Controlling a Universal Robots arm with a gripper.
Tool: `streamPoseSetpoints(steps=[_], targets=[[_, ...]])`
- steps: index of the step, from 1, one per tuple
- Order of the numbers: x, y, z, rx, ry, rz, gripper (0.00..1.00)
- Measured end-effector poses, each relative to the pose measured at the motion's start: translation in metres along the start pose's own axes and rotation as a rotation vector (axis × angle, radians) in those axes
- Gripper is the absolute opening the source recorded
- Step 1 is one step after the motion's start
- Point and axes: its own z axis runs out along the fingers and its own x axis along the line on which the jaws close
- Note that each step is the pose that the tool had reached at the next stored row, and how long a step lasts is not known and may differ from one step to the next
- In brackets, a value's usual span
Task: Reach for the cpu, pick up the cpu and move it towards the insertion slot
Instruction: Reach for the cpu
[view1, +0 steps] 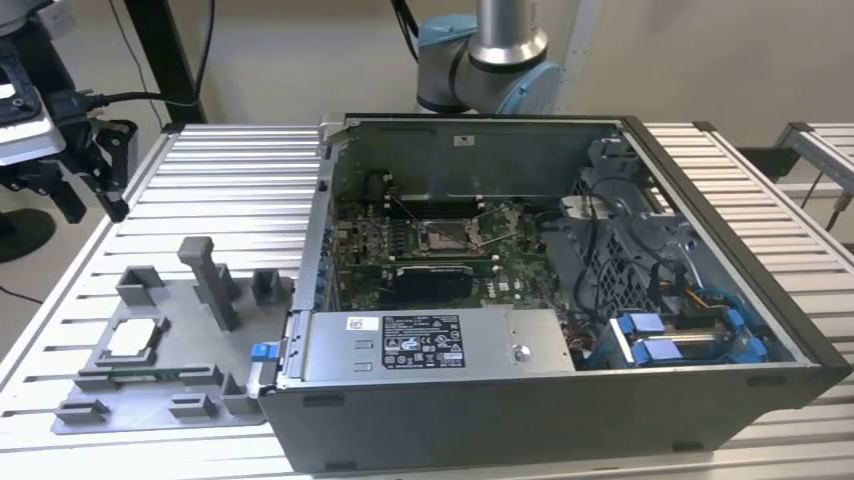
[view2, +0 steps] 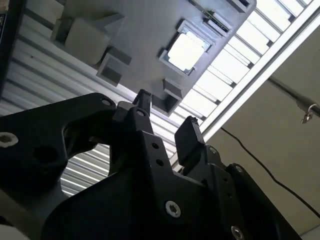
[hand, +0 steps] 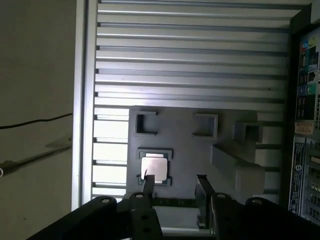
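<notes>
The cpu (view1: 130, 340) is a small silvery square lying flat in a recess of the grey fixture plate (view1: 160, 405), on the exterior view's left. Both wrist views show it too: the cpu (hand: 154, 169) just beyond one fingertip, and the cpu (view2: 186, 51) farther off past the fingers. My gripper (view1: 91, 200) hangs above the table's left edge, up and away from the chip. The gripper (hand: 175, 187) is open with nothing between its black fingers (view2: 189, 135). The insertion slot (view1: 443, 237) sits on the green board inside the open computer case (view1: 561, 400).
Upright grey blocks (view1: 214, 285) rise from the fixture plate close to the chip. The case wall (view1: 304, 260) stands between the plate and the socket. Ribbed aluminium table slats (view1: 227, 180) run behind the plate. The arm's base (view1: 483, 60) stands behind the case.
</notes>
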Motion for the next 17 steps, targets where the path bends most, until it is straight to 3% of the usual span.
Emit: streamPoseSetpoints(steps=[11, 17], targets=[[0.0003, 0.0000, 0.0002, -0.0001, -0.0002, 0.000, 1.00], [0.0024, -0.0001, 0.0037, 0.0000, 0.0000, 0.000, 1.00]])
